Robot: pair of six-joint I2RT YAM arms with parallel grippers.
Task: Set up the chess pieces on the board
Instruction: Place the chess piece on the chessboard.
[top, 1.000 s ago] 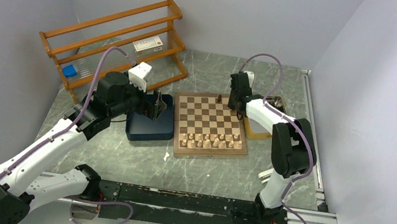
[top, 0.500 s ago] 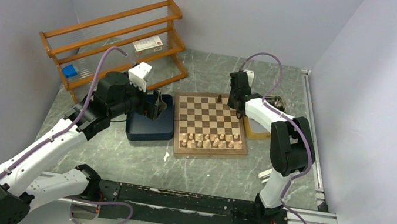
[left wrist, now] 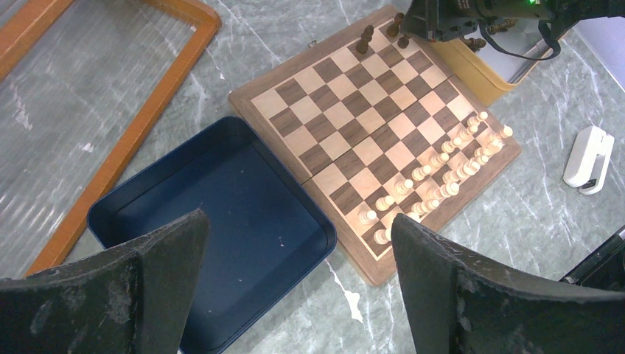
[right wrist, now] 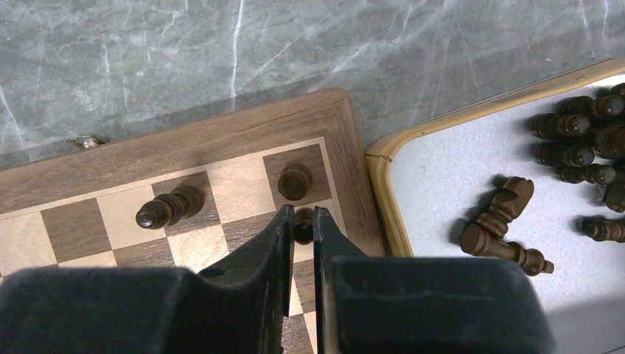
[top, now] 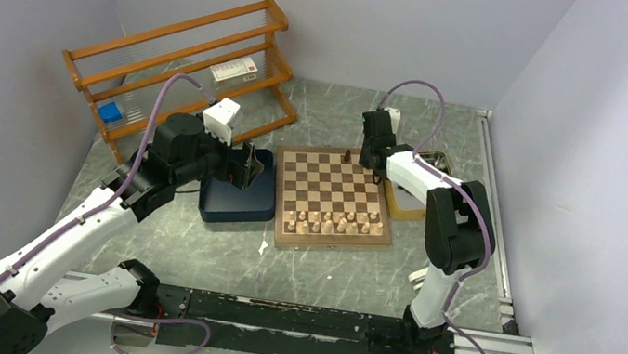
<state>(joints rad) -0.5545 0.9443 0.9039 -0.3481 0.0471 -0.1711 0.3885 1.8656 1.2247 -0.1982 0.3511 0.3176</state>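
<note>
The left gripper (left wrist: 298, 217) hangs with its jaws spread wide and nothing between them, above the near rim of a dark blue square tray (left wrist: 221, 214) on the grey marbled table (top: 215, 247). Just beside that tray lies the square wooden chessboard of light and dark brown checks (left wrist: 368, 125). Pale cream wooden chessmen (left wrist: 435, 166) fill its two nearest rows.

At the board's far right corner, the right gripper (right wrist: 301, 217) is closed almost fully on a small dark brown turned wooden chess piece (right wrist: 303, 227), held upright over the square next to the corner. Whether it touches the board I cannot tell. Two more dark chessmen stand on the far row: one in the corner square (right wrist: 295, 181), one two squares left (right wrist: 169, 208).

Right of the board, a yellow-rimmed tray with a grey floor (right wrist: 442, 177) holds loose dark pieces lying on their sides (right wrist: 501, 221). Farthest back left stands an orange wooden rack (top: 186, 64).
</note>
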